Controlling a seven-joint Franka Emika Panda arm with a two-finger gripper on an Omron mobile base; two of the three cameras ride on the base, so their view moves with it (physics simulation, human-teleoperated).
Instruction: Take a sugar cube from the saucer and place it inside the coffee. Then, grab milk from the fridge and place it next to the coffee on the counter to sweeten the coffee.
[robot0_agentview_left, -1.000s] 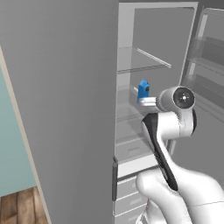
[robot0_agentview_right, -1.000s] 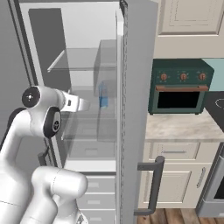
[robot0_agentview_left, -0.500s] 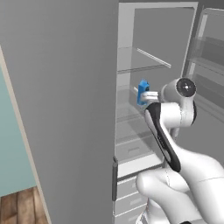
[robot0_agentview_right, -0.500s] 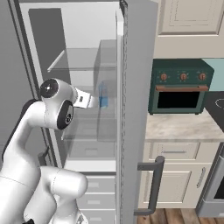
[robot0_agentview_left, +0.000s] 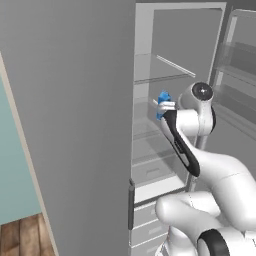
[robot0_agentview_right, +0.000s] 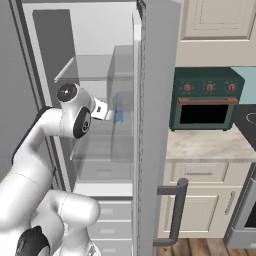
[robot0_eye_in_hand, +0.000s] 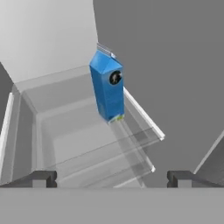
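Claw (robot0_eye_in_hand: 112, 177) spread wide and empty, facing the milk (robot0_eye_in_hand: 107, 86) upright on a fridge (robot0_agentview_left: 80, 125) shelf.

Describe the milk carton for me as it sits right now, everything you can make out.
The milk is a small blue carton with a gabled top, a dark round emblem on the side facing the hand camera, and a green-white strip at its base. It looks like smooth card, closed and undamaged. It stands upright, though tilted in the rolled hand view, on a clear shelf inside the open fridge, near the shelf's edge. Nothing grips it; only the shelf touches it.
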